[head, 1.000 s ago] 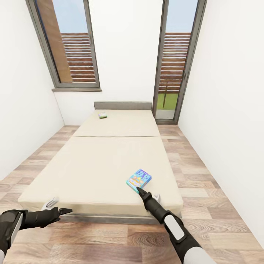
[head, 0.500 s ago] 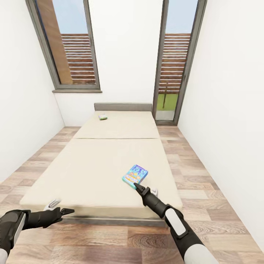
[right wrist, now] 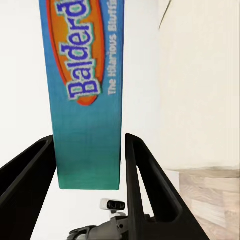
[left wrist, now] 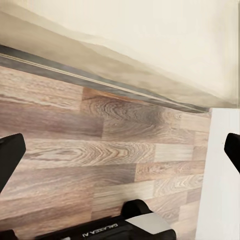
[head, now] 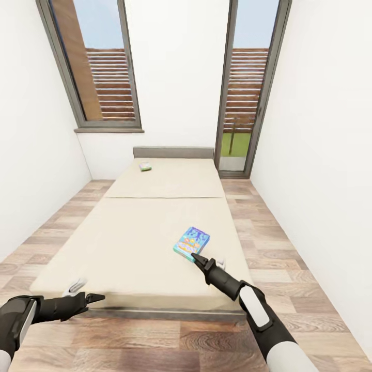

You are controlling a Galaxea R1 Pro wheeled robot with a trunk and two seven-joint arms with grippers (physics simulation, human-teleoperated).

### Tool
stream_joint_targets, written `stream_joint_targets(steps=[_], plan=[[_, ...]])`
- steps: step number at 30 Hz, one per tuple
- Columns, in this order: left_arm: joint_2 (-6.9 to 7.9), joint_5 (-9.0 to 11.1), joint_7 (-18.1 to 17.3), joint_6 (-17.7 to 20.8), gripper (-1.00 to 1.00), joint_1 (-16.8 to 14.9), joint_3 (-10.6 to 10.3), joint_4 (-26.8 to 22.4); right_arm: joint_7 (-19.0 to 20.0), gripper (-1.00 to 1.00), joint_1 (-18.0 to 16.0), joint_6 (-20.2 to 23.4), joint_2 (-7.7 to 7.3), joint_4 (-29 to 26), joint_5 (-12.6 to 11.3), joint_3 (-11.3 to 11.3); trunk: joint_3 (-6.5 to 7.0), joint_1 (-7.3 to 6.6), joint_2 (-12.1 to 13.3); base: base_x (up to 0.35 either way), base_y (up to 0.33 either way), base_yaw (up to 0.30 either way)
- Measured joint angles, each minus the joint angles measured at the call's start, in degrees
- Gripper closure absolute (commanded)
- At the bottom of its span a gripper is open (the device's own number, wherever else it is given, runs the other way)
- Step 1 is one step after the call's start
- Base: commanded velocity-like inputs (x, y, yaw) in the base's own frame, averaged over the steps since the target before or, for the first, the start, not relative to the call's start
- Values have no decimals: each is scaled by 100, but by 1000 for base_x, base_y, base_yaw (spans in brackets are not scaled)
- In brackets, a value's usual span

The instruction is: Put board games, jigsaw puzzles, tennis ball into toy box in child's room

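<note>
R gripper [head: 195,257] clamps blue board game [head: 191,244] — lifted above bed [head: 134,243].

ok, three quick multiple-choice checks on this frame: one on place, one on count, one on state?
1. Where does the far board game lie?
A. on the floor
B. on the window sill
C. on the bed, near the headboard

2. How many board games are on the bed?
A. one
B. two
C. three

3. What state is the left pincer in?
A. open, holding nothing
B. shut on a ball
C. shut on a board game

Answers:
1 C: the far board game sits on the bed just in front of the headboard.
2 A: just the far one, as the near board game is held above the bed.
3 A: the left wrist view shows the left pincer with its fingertips wide apart and bare floor between them.
</note>
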Motion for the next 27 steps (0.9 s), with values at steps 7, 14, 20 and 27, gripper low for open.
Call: stream_joint_targets(steps=[7,14,20,27], plan=[[29,0,-32,0,-100,-1,13,-10,-7,100,3,0,-3,-66,3,-5,126,-154,281,0,0,0],[27,0,-31,0,-100,-3,-10,-12,-15,100,3,-1,-3,-66,13,3,251,-308,562,0,0,0],[25,0,-33,0,-100,-1,-19,-12,-5,100,4,-8,-4,-57,6,-3,359,-439,802,0,0,0],[25,0,-31,0,-100,-2,-19,-12,-4,100,4,-24,2,-58,4,-11,485,-593,1083,0,0,0]])
